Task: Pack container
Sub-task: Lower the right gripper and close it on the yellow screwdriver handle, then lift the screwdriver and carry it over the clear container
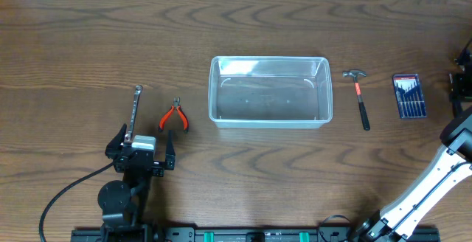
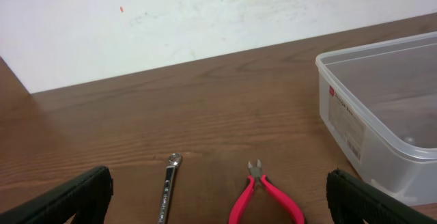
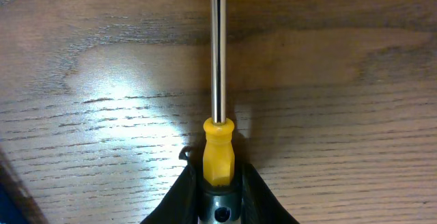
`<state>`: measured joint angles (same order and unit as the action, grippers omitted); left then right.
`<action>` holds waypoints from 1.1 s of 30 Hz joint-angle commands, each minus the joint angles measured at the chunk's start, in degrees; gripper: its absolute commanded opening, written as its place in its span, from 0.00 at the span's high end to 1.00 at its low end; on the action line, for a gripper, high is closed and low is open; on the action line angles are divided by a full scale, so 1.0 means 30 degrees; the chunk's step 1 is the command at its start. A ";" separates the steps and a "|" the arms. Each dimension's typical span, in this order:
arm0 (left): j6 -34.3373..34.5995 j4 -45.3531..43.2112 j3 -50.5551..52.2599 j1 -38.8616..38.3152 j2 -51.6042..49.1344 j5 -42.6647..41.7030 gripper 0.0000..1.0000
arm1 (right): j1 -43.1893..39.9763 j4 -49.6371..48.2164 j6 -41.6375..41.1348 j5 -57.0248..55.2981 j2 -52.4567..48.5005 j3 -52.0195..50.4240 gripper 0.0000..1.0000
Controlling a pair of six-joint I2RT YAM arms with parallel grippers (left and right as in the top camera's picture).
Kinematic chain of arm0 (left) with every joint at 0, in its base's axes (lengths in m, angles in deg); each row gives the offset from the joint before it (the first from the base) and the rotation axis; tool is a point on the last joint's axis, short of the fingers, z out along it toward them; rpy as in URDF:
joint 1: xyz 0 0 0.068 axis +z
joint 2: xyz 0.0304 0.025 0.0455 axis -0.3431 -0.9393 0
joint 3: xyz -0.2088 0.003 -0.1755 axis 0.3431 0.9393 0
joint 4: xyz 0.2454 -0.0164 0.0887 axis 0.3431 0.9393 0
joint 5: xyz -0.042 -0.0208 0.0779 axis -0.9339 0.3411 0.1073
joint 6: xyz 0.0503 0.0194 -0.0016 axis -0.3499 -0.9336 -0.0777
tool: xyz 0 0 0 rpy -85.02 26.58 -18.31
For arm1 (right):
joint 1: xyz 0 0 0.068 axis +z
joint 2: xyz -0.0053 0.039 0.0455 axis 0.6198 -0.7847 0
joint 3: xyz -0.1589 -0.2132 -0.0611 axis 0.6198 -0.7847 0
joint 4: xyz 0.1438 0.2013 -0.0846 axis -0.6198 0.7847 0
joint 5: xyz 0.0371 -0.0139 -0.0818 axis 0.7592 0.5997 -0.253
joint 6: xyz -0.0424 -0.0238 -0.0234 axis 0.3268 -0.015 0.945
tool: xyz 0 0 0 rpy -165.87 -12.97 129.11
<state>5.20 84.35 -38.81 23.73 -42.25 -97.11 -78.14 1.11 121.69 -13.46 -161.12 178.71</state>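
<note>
One yellow-handled screwdriver (image 3: 218, 152) clamped in right fingers (image 3: 176, 207), close to surface (image 3: 341, 80); left fingers (image 2: 75, 197) apart near pliers (image 2: 257, 176); clear container (image 1: 269, 91) empty, mid-surface between pliers and hammer (image 1: 361, 102); best lift first, keep shaft level, release low inside container.

Container (image 1: 269, 99) between pliers (image 1: 174, 116) and hammer (image 1: 361, 99)

No legible wording anywhere. Only a pale sticker (image 2: 345, 123) on the container (image 2: 382, 46), left end wall. Print too small to read.
</note>
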 commanded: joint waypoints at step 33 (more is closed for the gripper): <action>-0.0175 0.0153 0.0554 0.0080 0.0117 0.0095 0.02 | 0.7198 0.0954 -0.1056 0.3468 0.7759 0.2623 0.99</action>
<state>5.20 84.35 -38.81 23.73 -42.25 -97.11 -59.89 3.86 119.57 -5.30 -140.78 185.55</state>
